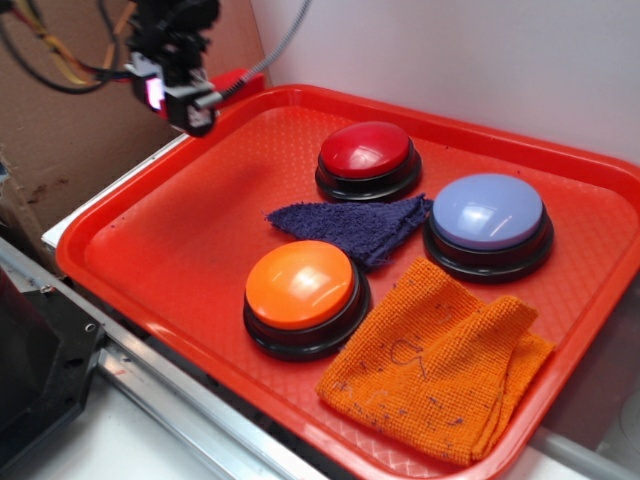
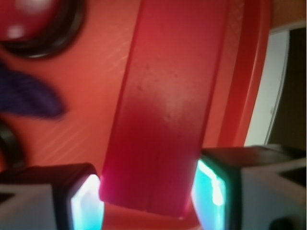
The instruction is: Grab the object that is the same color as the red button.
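White wall (image 1: 480, 60) behind; brown cardboard panel (image 1: 70, 130) at left.

The tray (image 1: 200, 250) is bright red with a fine dotted texture. On it sit a dark-red button (image 1: 365, 150), an orange button (image 1: 300, 284) and a lavender-blue button (image 1: 488, 210), each on a black base. One cloth (image 1: 350, 226) is navy, the other cloth (image 1: 440, 365) orange. The block (image 2: 168, 105) is glossy red.

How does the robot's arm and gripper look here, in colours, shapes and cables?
In the exterior view the gripper is a black, blocky assembly with a small glowing pinkish-white panel on its side. A grey braided cable runs up from it, and black, orange and yellow wires loop behind. In the wrist view the jaws are black-edged blocks with pale grey bodies and inner faces lit cyan-white.
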